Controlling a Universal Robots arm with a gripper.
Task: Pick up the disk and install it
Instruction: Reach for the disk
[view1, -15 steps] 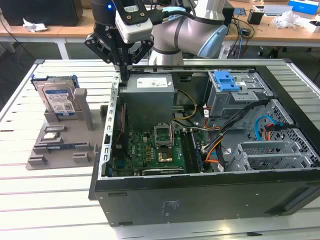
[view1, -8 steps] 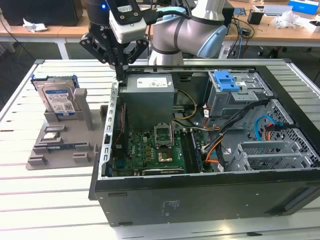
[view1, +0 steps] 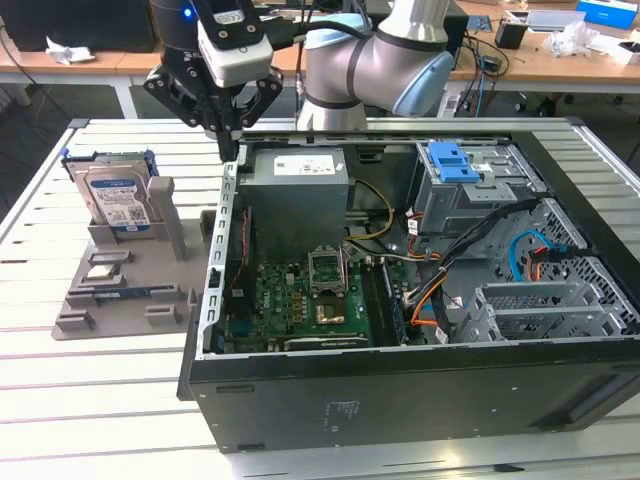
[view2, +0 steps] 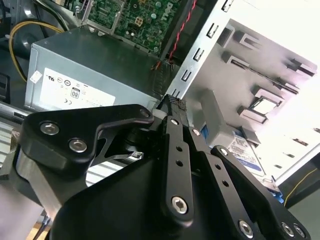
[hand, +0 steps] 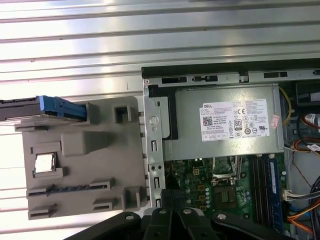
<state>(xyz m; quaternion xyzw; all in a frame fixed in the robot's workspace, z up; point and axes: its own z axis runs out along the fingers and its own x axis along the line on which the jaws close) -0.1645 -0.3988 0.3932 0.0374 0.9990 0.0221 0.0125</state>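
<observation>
Exterior view, nearest first: black PC case lies on its side on the slatted bench, open side up. Inside: green mobo at the exterior view's left, orange/blue cables mid, grey drive cage w/ blue latch on top, towards the exterior view's right. Grey PSU w/ white label sits behind the mobo, against the case's far wall.

On the bench at the exterior view's left of the case: grey fixture, just beside the case wall, outside it. The disk stands upright in the fixture's far slot, label facing the cam, blue carrier round its edges. It's not in the case, and only the fixture touches it. First wrist view has the disk edge-on. Second wrist view shows the disk label-side, past the black linkage.

Jaws: closed up, tips together, nothing between them, per exterior view and second wrist view. They hang over the case's far corner on the exterior view's left, tips down by the rim next to the PSU. Can't tell if they touch the rim. Disk is off to the side, apart from them.

Behind: silver/blue arm, then wooden desks w/ clutter.
</observation>
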